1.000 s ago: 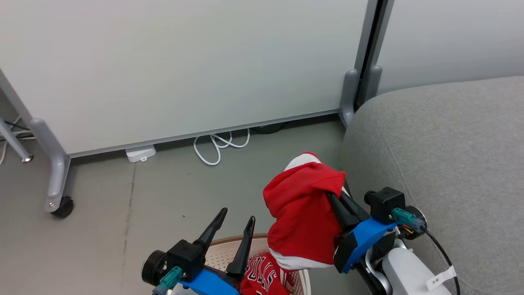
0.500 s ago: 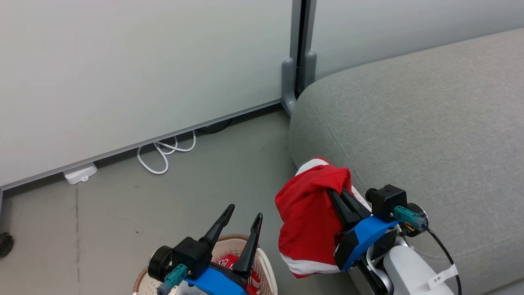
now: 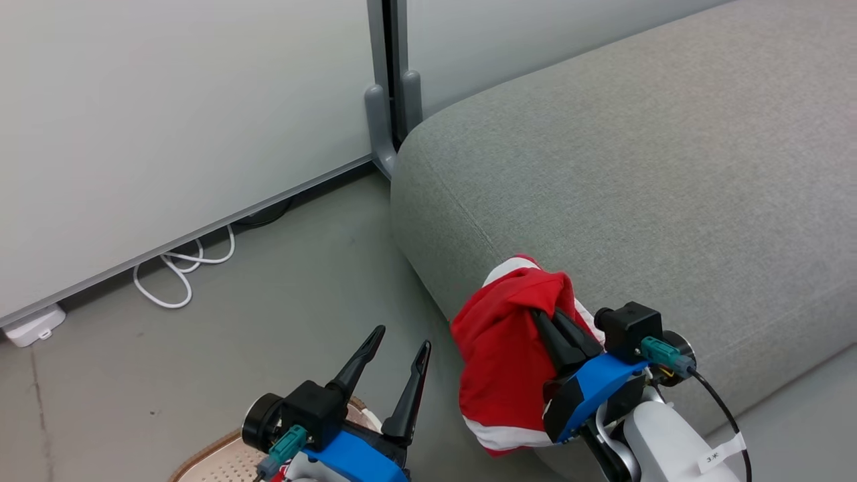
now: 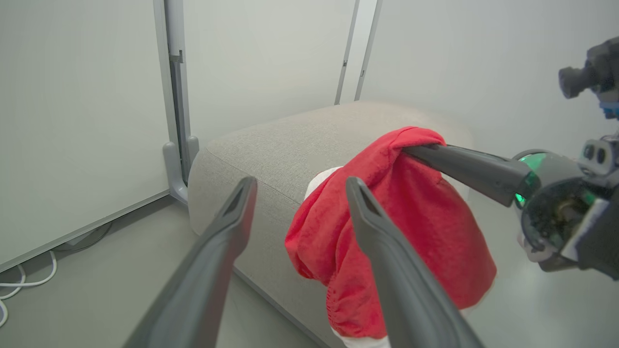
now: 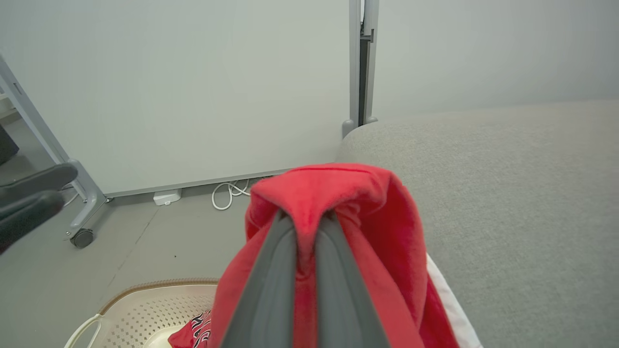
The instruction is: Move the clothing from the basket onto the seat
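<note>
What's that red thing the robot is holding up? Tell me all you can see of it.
The red garment is soft, fleecy-looking cloth with white stripe trim at its hem. The right hand is shut on a bunched fold near its top, so it hangs limp and crumpled in the air beside the edge of the grey seat. Whether it brushes the seat is unclear. No lettering shows on it.
</note>
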### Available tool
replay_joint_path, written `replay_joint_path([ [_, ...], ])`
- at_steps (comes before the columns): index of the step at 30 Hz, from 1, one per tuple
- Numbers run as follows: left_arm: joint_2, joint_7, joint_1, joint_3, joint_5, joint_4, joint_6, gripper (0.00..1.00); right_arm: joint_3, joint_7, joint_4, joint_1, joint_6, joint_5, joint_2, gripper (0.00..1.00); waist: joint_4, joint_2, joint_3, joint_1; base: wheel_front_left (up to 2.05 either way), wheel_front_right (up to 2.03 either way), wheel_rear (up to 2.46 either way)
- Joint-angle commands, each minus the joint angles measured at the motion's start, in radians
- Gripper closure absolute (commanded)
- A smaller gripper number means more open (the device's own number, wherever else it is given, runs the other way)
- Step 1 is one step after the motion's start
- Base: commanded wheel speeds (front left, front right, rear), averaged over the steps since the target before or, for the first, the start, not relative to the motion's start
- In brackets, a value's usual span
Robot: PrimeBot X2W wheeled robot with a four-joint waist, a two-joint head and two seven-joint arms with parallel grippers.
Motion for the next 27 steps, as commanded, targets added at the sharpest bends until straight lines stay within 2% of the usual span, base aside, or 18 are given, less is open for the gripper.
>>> replay_joint_path([
  [1, 0.006, -0.003, -0.017, 0.0, 0.002, -0.004, -0.001, 0.0, 0.001, -0.007, -0.003, -0.002, 0.001, 0.006, -0.002, 1.0, -0.016, 0.0, 0.004, 0.0, 0.0, 0.0, 0.0],
  [12, 0.015, -0.003, -0.022, -0.01, -0.001, -0.002, -0.001, 0.0, 0.006, -0.012, -0.005, 0.001, 0.001, 0.017, -0.002, 1.0, -0.061, 0.0, 0.021, 0.0, 0.0, 0.0, 0.0],
  [27, 0.022, -0.003, -0.026, -0.017, -0.004, -0.005, -0.001, 0.0, 0.002, -0.021, 0.003, 0.001, 0.001, 0.023, -0.002, 1.0, -0.052, 0.0, 0.031, 0.0, 0.0, 0.0, 0.0],
])
